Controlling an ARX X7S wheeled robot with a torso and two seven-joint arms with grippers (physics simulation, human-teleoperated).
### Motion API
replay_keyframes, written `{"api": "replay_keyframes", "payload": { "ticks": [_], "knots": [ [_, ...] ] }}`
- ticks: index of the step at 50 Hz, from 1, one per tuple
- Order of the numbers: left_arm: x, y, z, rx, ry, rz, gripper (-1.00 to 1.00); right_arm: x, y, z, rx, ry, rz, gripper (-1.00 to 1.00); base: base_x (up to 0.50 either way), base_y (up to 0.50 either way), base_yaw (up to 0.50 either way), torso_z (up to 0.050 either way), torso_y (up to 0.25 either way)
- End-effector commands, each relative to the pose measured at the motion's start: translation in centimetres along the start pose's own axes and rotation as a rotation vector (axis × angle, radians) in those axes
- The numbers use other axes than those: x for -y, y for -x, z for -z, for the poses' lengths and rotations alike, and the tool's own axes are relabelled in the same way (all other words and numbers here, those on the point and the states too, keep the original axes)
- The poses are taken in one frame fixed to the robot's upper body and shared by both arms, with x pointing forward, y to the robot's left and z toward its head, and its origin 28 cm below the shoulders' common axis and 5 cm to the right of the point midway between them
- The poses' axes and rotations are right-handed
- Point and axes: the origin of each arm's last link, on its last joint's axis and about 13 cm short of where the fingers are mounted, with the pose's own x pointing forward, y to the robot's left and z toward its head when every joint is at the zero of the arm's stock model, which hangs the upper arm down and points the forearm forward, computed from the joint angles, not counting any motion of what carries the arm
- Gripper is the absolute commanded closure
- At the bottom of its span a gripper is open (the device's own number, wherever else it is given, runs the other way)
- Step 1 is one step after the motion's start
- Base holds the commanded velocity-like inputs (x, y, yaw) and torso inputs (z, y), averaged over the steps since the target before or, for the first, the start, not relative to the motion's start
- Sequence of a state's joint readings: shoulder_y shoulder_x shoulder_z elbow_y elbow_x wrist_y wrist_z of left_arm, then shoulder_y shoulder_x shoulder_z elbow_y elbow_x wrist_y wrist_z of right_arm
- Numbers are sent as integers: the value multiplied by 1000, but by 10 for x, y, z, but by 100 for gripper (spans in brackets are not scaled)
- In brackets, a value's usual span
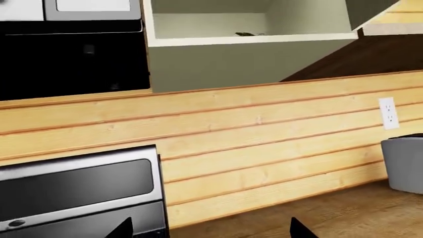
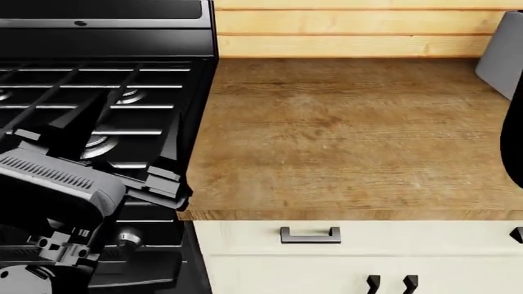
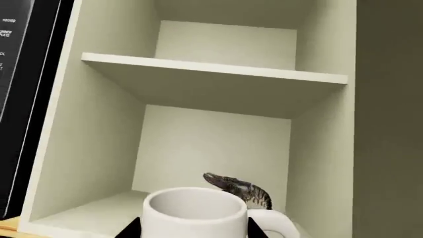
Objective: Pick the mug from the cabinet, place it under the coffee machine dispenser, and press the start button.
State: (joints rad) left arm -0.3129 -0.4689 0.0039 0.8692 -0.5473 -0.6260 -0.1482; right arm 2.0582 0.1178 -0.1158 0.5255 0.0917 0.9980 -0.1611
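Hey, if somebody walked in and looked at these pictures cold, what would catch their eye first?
Probably the white mug filling the bottom of the right wrist view, held upright by the right gripper at the lower shelf of the open cabinet, with a small dark lizard-like figure just behind it. Next, the black gas stove beside the bare wooden countertop in the head view, the left gripper hanging over the burners.

— How many mugs are counted in the cabinet?
— One white mug point(image 3: 195, 213) is counted, with one loop handle, beside one small dark alligator-like figure point(image 3: 239, 188).
— And shelves?
— One shelf board point(image 3: 215, 74) is seen above it.
— On the counter side?
— One stove point(image 2: 98, 110), two drawer handles point(image 2: 310, 235) and one wall outlet point(image 1: 388, 113) are counted.
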Motion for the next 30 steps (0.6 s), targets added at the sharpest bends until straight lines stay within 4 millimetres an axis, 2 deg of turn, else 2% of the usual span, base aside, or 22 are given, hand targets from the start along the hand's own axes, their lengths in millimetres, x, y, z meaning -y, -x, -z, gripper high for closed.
{"api": "replay_keyframes", "payload": {
  "ticks": [1, 9, 14, 22, 30],
  "knots": [
    [-1, -1, -1, -1, -3, -11, -100, 0, 28, 15, -8, 19, -48, 100, -500, 0, 0, 0, 0],
    [-2, -1, 0, -1, -5, -17, -100, 2, 55, 32, -20, -2, -85, 100, -500, 0, 0, 0, 0],
    [-3, -2, 0, -3, -1, -26, -100, 0, 75, 55, -45, 0, -116, 100, -437, 0, 0, 0, 0],
    [-3, -1, -1, -3, -1, -33, -100, -5, 103, 96, -90, 2, -153, 100, -9, 0, 0, 0, 0],
    [-4, -2, -3, 2, -7, -36, -100, -5, 129, 124, -105, -15, -170, 100, 0, 0, 0, 0, 0]
  ]
}}
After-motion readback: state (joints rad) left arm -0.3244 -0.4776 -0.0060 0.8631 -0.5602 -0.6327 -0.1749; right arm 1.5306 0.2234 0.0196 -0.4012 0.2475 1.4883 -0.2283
